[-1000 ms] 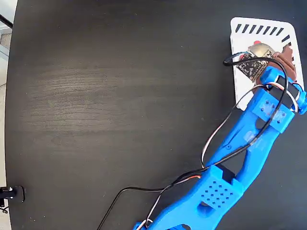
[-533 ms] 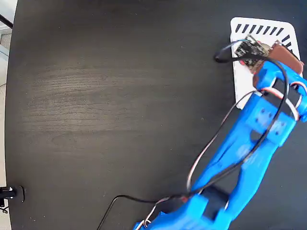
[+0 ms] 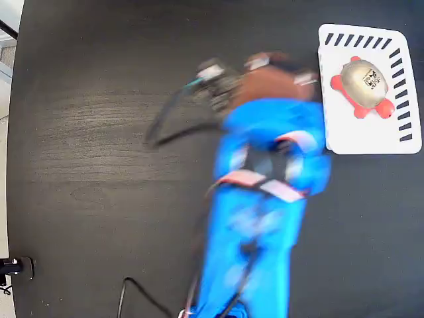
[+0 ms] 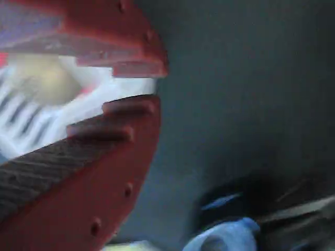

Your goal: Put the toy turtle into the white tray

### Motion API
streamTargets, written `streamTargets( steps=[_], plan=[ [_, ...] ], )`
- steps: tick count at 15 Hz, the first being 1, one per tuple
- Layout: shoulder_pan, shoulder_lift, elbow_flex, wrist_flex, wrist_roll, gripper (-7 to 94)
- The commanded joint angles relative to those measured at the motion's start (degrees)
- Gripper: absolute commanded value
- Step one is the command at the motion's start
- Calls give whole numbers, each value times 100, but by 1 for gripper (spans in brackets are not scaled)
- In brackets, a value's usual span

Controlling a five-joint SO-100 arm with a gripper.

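Toy turtle [image 3: 362, 85] resting inside the white tray [image 3: 351, 136] at the table's [image 3: 99, 132] right edge in the fixed view. Gripper [image 4: 133, 86] empty, red fingers [image 4: 94, 172] parted, blurred, just left of the tray.

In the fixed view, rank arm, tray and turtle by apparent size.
1. Arm, largest, though blurred and nearer the camera, so inflated.
2. Tray.
3. Turtle, smallest, lying inside the tray.
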Motion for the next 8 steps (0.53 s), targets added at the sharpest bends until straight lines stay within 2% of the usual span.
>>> streamTargets(
  steps=[1,4,8],
  plan=[
    [-1046,1336,1116,-246,325,0],
    [-1775,2637,2733,-633,334,0],
    [-2013,4825,5124,-1195,-211,0]
  ],
)
